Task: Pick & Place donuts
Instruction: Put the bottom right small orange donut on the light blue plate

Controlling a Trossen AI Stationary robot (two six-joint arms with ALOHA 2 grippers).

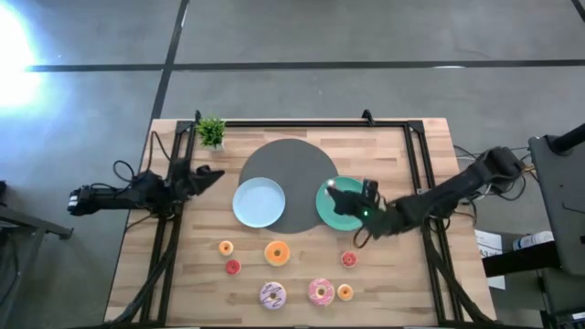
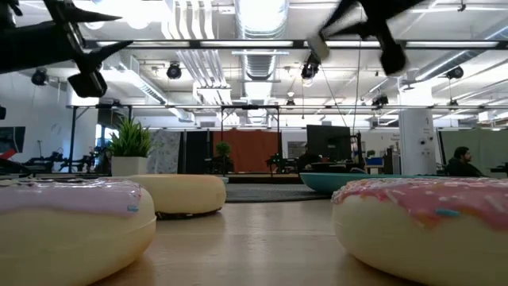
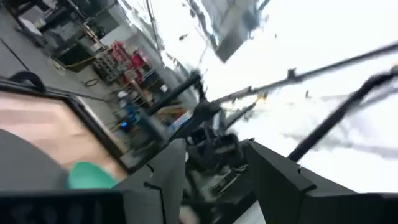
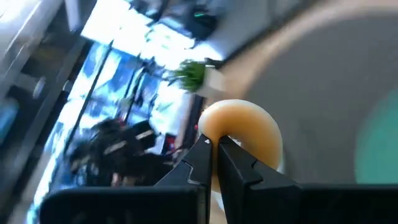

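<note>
My right gripper (image 1: 335,190) hovers over the green plate (image 1: 340,217), shut on a tiny pale tan donut (image 4: 241,126). Seven more toy donuts lie flat on the near half of the table: a larger orange one (image 1: 277,253), a pink one (image 1: 321,291) and a white-purple sprinkled one (image 1: 272,295). Among them are tiny orange ones (image 1: 226,247) (image 1: 345,292) and tiny red-pink ones (image 1: 233,267) (image 1: 349,260). The left gripper (image 1: 210,176) waits open near the table's left edge, raised off the wood. My right gripper pinches the tiny donut's ring at its edge (image 4: 219,134) between the two fingertips (image 4: 202,155). The arm reaches in from the table's right side, slanting down. The donut is lifted clear, above the green plate's left part.
A big grey disc (image 1: 288,174) lies mid-table with a light blue plate (image 1: 259,202) on its near-left edge and the green plate on its right. A small potted plant (image 1: 211,132) stands at the far left corner. Black frame rails (image 1: 420,164) run along the table's sides.
</note>
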